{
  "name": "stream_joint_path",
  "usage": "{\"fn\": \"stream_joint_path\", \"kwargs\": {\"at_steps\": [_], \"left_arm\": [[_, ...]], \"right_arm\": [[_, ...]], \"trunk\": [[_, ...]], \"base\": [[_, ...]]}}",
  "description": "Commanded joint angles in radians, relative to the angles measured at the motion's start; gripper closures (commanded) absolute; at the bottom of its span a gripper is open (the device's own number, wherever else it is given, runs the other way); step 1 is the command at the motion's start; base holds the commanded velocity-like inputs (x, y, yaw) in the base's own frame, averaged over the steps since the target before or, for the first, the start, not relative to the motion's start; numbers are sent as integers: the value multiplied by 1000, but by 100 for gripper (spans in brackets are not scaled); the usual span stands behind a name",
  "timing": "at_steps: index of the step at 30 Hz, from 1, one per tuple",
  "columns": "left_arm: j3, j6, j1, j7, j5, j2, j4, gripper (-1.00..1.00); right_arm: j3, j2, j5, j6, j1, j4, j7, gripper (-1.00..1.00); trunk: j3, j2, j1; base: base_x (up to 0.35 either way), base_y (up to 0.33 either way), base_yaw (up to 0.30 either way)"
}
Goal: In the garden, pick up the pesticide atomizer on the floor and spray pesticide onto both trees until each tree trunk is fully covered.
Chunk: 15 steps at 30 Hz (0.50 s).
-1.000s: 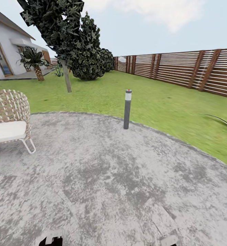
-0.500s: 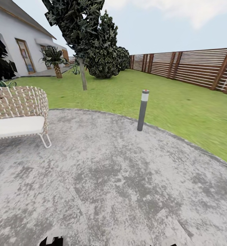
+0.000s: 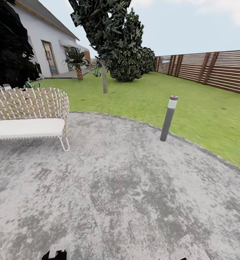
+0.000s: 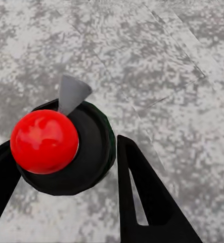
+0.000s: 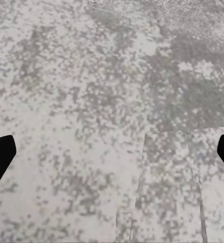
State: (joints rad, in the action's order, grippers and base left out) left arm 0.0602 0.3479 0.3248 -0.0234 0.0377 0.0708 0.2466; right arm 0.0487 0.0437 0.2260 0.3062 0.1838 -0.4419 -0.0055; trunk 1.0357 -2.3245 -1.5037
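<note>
The garden spread ahead as a green lawn in front of a slatted wooden fence, with a white house at its far left edge. The robot stood on a round grey paved patio, so the step in hand looked like the drive toward the trees, not the spraying itself. One tree with a thin grey-brown trunk rose from the grass beyond the patio's far edge; a second task tree could not be told apart among the dark shrubs behind it. A wicker sofa with a white cushion sat at the patio's left edge, and a short grey lamp post stood at its right edge, where paving met grass.

In the left wrist view the left tool gripped the pesticide atomizer, a dark round body with a red ball on top and a grey nozzle, its black fingers on either side. The right tool was spread wide and empty above bare paving, its tips at the view's opposite edges.

The next move probably called for rolling off the patio's far edge, between sofa and lamp post, until the trunk was near enough to aim the nozzle at it.
</note>
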Motion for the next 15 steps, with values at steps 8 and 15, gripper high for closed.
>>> {"fn": "stream_joint_path", "kwargs": {"at_steps": [8, 15], "left_arm": [[2, 2, 1, 0, 4, 0, -1, 100], [3, 2, 1, 0, 4, 0, -1, 100]], "right_arm": [[3, 1, 1, 2, 0, 0, -1, -100], [3, 1, 1, 2, 0, 0, -1, -100]], "trunk": [[7, 0, 0], [11, 0, 0]], "base": [[331, 0, 274], [339, 0, 274]]}}
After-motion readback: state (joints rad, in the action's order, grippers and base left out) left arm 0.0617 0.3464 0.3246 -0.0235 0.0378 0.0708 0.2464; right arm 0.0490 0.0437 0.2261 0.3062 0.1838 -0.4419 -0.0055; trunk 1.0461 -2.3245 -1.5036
